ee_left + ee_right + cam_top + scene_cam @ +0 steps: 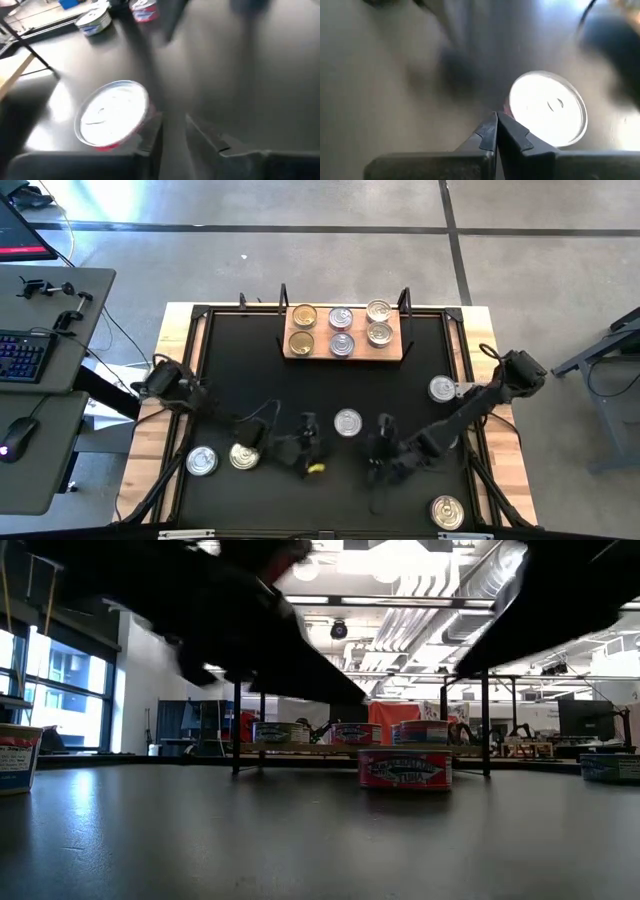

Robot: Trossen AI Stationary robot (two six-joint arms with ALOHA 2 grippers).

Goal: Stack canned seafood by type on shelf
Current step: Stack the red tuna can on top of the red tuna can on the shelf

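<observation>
6 tins (341, 332) already sit on the shelf (343, 354) near the bench's far edge, 6 wait loose on the bench (260, 385); left gripper (312, 446) slightly parted, empty; right gripper (378, 448) clenched, empty.

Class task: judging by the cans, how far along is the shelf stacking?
Done: six cans sit on the shelf. In hand: nothing; the left tool and right tool flank the middle can, gripping none. Left: six cans on the table.

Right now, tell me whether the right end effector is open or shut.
Shut. In the right wrist view the right end effector has its fingertips pressed together, holding nothing; a silver-lidded can sits just beyond them.
</observation>
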